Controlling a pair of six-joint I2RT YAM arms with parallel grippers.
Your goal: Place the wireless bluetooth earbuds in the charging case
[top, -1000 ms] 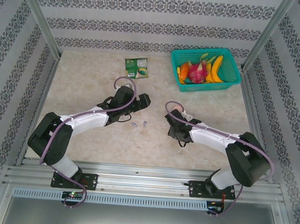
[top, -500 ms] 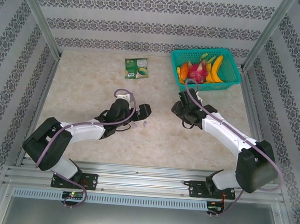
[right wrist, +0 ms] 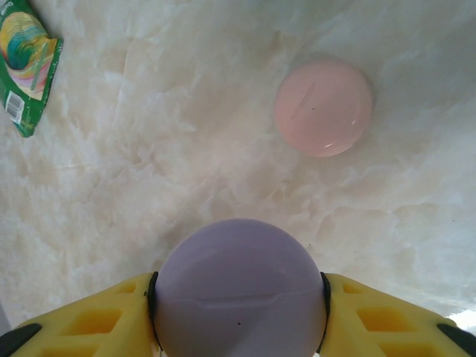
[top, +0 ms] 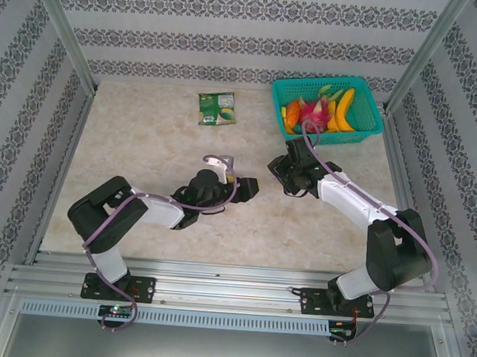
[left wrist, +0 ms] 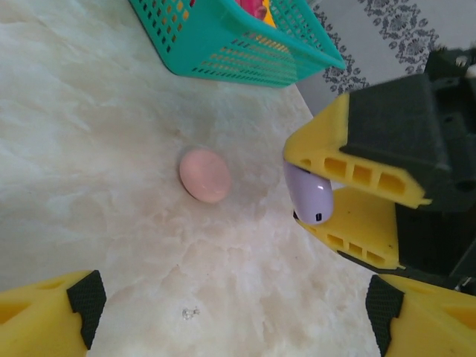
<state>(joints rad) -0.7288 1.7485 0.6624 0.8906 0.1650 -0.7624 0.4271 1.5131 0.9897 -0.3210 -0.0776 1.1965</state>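
My right gripper [right wrist: 238, 316] is shut on a round lavender charging case [right wrist: 238, 294], lid closed, squeezed between its yellow fingers [right wrist: 97, 316]. In the left wrist view that case [left wrist: 311, 195] hangs above the table in the right gripper [left wrist: 316, 199]. A closed pink case [right wrist: 323, 108] lies on the marble beyond it, also in the left wrist view [left wrist: 204, 175]. My left gripper [left wrist: 234, 312] is open and holds nothing, low over the table, pointing at the right gripper [top: 292, 176]. From above the left gripper [top: 246, 187] sits near the centre. The earbuds are hidden.
A teal basket [top: 375, 127] of fruit stands at the back right, close behind the right gripper, with its corner [left wrist: 238, 44] in the left wrist view. A green packet [top: 217, 108] lies at the back centre. Metal rails border the table.
My left arm has swung right and stretched low across the table, covering the spot where two small lavender bits lay. The right gripper carried the lavender case back toward the basket.
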